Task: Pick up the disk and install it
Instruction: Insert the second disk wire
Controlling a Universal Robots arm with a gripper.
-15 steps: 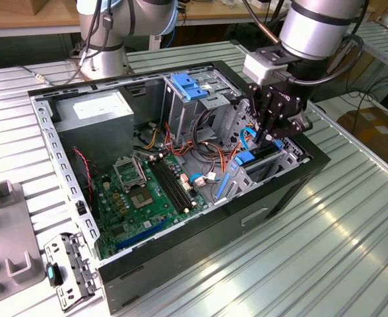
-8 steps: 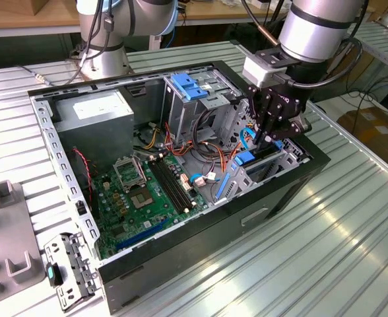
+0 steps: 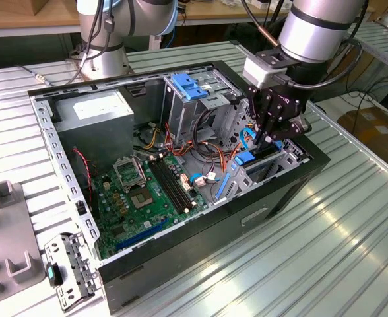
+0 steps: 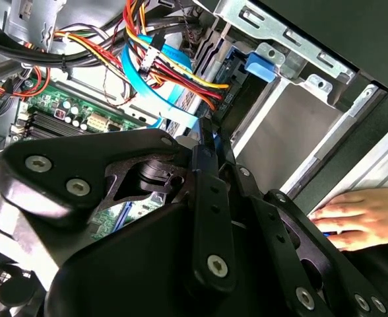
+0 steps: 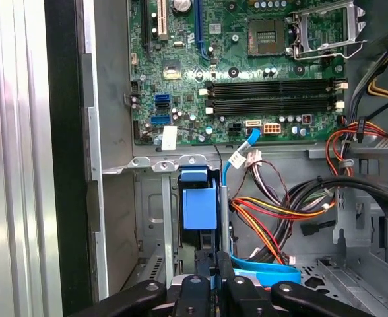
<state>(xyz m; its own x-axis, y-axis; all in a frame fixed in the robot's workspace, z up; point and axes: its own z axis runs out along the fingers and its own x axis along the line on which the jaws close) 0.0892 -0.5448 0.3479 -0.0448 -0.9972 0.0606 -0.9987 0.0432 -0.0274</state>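
Hand low inside open computer case, over drive cage at case's 3 o'clock end in exterior view. Fingers close together around thin edge of disk; cannot tell for certain if pinching. Disk: stands on edge in cage slot, blue rail end showing in first wrist view, below motherboard. Handling, judged: rigid, dense, shock-sensitive; hold by metal side edges, not rails. Person's hand rests at case's outer edge.

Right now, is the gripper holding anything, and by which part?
Yes. The gripper is shut on the disk, gripping its upper edge as it stands on edge in the drive bay.
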